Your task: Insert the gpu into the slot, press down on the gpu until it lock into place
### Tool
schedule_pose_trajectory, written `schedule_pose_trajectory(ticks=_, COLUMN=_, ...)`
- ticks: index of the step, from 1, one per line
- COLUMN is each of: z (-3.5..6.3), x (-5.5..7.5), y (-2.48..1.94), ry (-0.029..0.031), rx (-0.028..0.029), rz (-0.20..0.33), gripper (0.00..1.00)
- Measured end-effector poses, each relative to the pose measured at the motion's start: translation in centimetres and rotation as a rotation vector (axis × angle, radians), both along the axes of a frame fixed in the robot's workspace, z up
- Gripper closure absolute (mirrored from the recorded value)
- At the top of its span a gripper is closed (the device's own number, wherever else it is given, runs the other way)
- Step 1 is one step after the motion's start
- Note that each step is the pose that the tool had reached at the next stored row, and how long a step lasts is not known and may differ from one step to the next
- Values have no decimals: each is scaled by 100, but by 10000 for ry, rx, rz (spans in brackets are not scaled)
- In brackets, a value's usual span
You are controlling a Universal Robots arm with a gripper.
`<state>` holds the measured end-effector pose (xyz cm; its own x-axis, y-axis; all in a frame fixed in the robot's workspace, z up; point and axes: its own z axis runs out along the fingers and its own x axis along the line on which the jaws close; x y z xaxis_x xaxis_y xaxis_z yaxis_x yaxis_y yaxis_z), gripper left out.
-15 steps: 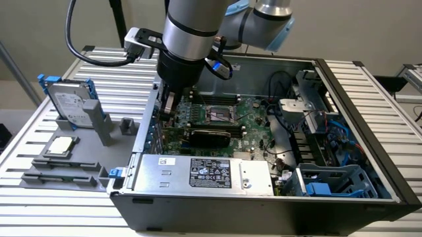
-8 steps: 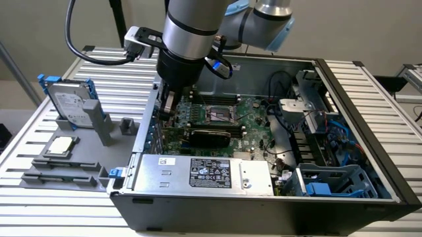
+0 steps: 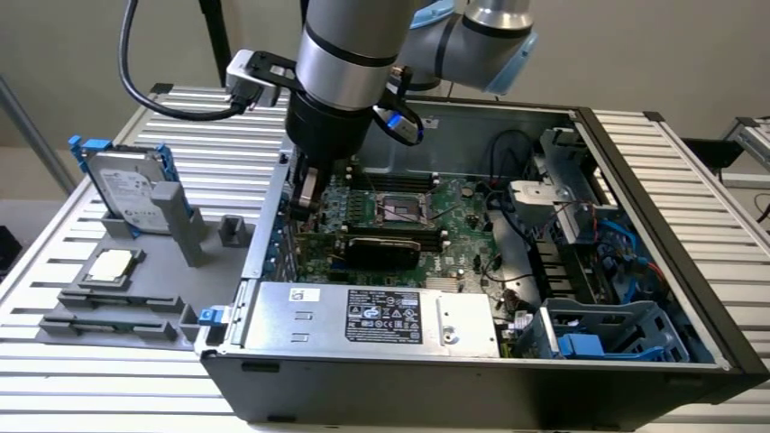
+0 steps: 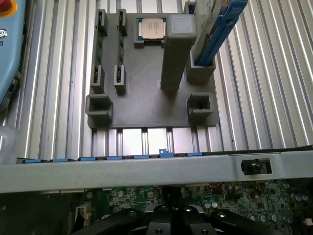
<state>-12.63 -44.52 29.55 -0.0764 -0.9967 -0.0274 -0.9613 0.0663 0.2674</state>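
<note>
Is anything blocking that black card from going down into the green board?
Nothing visible does. The gpu already lies on the motherboard, and the gripper hangs beside its end at the exterior view's left.

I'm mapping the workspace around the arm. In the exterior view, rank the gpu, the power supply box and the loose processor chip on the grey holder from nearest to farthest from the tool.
1. gpu: on the motherboard, beside the tool.
2. power supply box: along the case's front.
3. processor chip: outside the case, on the grey holder at the exterior view's left.

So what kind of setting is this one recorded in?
Probably a robotics lab bench set up for PC assembly: an open computer case on a slatted aluminium table, a grey parts fixture holding a CPU, and the robot arm.
</note>
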Motion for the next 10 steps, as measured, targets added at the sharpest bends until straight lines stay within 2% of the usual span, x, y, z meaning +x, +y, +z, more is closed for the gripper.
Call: schedule_pose_trajectory(ticks=10, z=4, x=1, y=2, ry=-2, rx=6, rz=-3, gripper=89)
